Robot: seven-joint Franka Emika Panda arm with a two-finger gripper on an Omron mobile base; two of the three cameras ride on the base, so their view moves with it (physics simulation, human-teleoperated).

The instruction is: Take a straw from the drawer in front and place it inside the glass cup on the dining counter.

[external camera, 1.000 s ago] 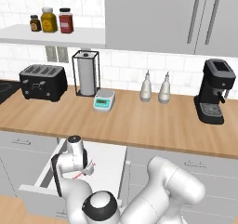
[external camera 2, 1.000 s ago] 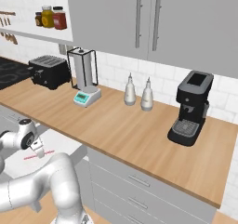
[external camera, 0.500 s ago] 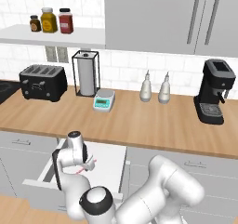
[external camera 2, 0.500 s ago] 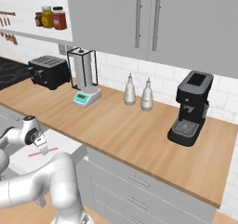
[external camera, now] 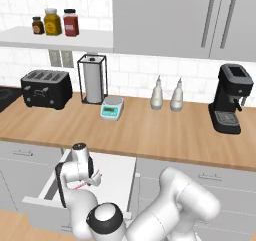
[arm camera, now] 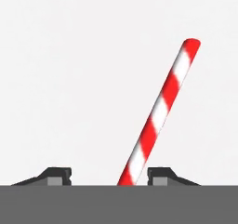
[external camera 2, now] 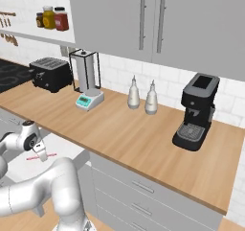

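Red-and-white striped straw (arm camera: 160, 114), thin and straight, lies on the open drawer's (external camera: 117, 167) plain white floor. Gripper (arm camera: 106, 175) hangs directly above it, fingertips (arm camera: 56, 174) apart on either side of the straw's near end, grasping nothing.

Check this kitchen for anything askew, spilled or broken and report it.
Nothing stands out. The drawer is pulled open, as the task needs, with the straw lying on its white floor between the claw fingers. The worktop appliances stand upright; no spills or damage visible.
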